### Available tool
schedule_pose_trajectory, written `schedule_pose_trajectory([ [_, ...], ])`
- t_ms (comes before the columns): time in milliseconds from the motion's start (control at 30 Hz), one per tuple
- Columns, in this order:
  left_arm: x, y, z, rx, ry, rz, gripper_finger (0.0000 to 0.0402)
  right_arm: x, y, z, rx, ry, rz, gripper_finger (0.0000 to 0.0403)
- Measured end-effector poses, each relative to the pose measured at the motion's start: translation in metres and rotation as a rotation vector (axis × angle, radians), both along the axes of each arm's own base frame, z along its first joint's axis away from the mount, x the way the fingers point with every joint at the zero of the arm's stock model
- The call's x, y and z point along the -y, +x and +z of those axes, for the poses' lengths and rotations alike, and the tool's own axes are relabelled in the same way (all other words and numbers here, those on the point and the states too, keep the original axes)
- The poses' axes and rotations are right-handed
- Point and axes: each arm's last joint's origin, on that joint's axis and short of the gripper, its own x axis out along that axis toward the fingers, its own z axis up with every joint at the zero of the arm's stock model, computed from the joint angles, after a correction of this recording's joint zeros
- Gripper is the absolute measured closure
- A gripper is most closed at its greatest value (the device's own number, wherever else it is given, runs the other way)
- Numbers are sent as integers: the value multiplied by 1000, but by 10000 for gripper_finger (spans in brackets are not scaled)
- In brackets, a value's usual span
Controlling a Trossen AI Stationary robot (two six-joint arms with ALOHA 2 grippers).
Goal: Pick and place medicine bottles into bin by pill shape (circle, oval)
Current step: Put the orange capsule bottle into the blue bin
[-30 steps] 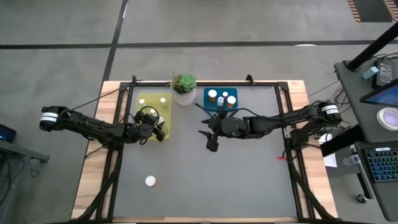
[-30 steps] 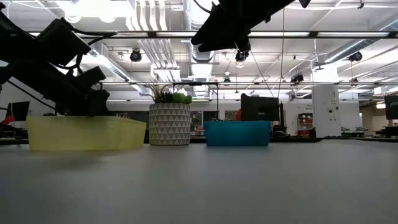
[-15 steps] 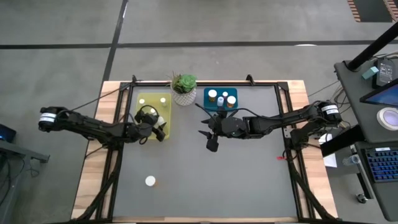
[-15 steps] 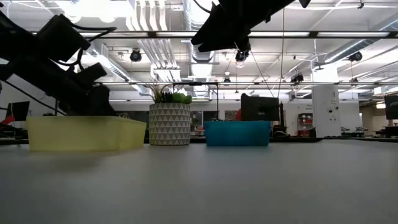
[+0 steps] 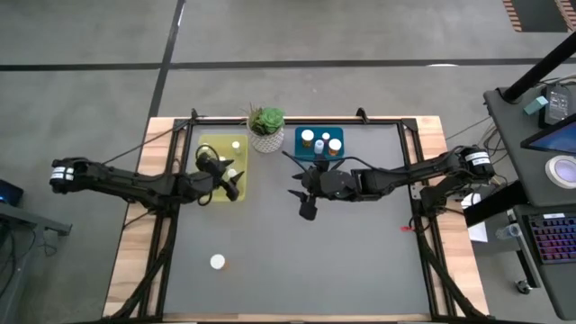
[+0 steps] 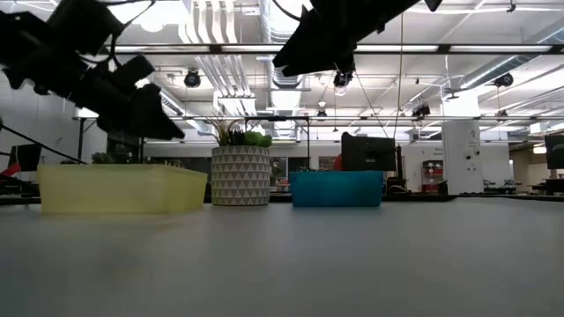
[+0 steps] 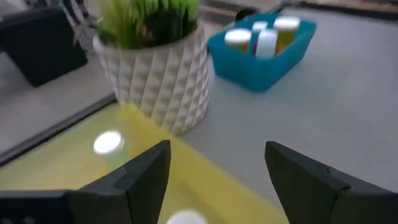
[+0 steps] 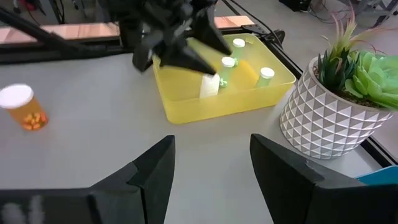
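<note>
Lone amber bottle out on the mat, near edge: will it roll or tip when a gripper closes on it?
The amber bottle looks upright in the right wrist view, so it may tip if nudged side-on. Pills show at its lower end; they likely shift when lifted. It looks small and probably light, so a glancing finger could skid it across the smooth grey mat.

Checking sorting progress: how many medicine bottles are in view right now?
9: four in the yellow bin, at and; four in the blue bin, at and; one loose bottle on the table. The left gripper may hide more.
</note>
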Motion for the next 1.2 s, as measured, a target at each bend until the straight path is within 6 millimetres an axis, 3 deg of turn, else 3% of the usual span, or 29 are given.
schedule_pose_trajectory([
  [333, 8, 17, 55, 155, -20, -205, 157, -13, -11, -12, -17, -80, 89, 202],
  [633, 31, 42, 83, 162, -54, -365, 157, -12, -37, -23, 115, -105, 211, 202],
  [833, 56, 59, 102, -7, -209, -444, 157, -9, -55, -12, 174, -139, 217, 202],
  [1200, 119, 86, 116, -563, -483, -539, 157, -7, -71, 12, 233, -222, 237, 202],
])
